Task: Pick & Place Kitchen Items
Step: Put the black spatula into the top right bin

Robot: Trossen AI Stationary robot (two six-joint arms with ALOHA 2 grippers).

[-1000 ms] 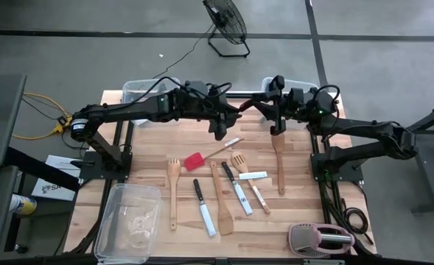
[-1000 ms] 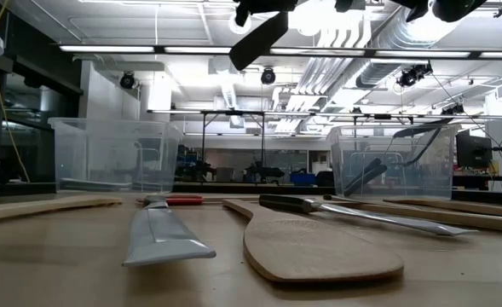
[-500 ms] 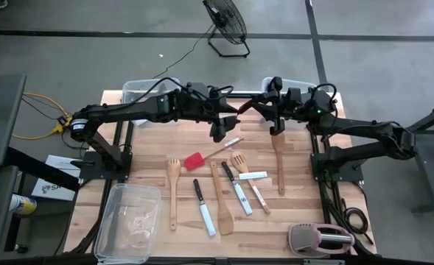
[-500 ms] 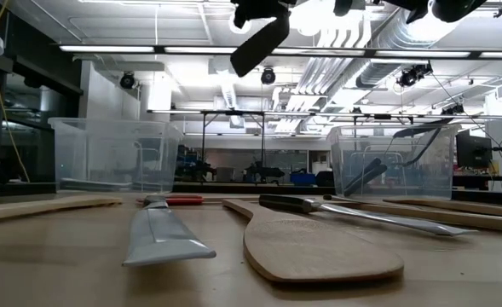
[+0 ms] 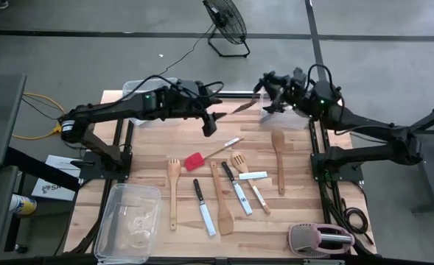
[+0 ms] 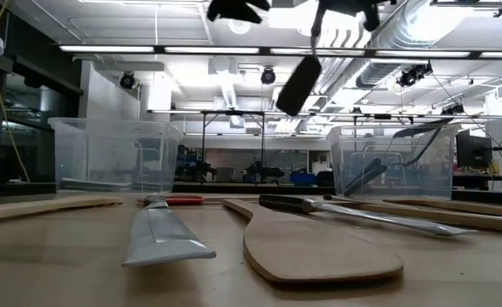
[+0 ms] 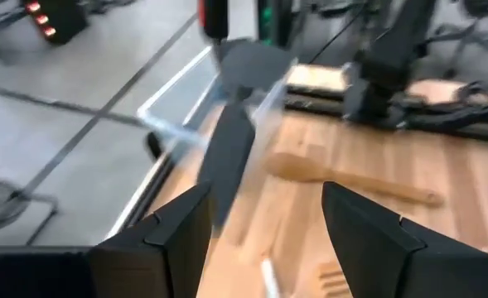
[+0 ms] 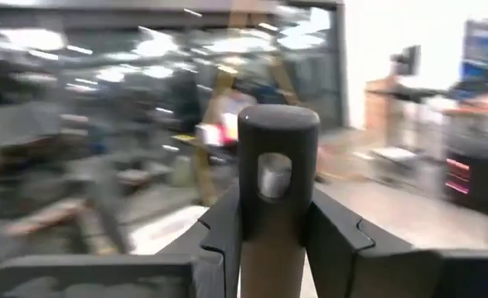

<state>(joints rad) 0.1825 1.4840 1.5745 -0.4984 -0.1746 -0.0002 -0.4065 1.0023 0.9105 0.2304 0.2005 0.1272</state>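
Observation:
A black spatula (image 5: 243,108) hangs in the air over the table's far edge with my right gripper (image 5: 266,101) shut on it. Its dark blade (image 6: 299,85) slants down, high above the wood. My left gripper (image 5: 209,122) stands open a little to the left of the blade, with nothing between its fingers (image 7: 177,228). The other kitchen items lie flat on the table: a wooden spoon (image 5: 279,158), a red spatula (image 5: 195,161), a wooden forked turner (image 5: 174,189), black-handled knives (image 5: 204,210) and a wooden spatula (image 5: 220,199). My right gripper pinches the black spatula's handle between its two fingers (image 8: 227,236), close to the free end with the hanging hole (image 8: 275,175). The handle runs across the fingers. The spatula is lifted clear, its blade (image 5: 240,109) pointing toward the table's left and tilted down.
Clear bins stand at the far left (image 5: 139,89) and far right (image 5: 296,85) of the table; the right one holds a dark utensil (image 6: 366,175). Another clear bin (image 5: 132,221) sits at the near left, and a pink-and-grey toaster (image 5: 323,239) at the near right.
My left gripper has opened, let go of the black spatula and drawn back toward the table's left. My right gripper has kept hold of the spatula and carried it toward the far edge, turning so that the blade hangs lower.

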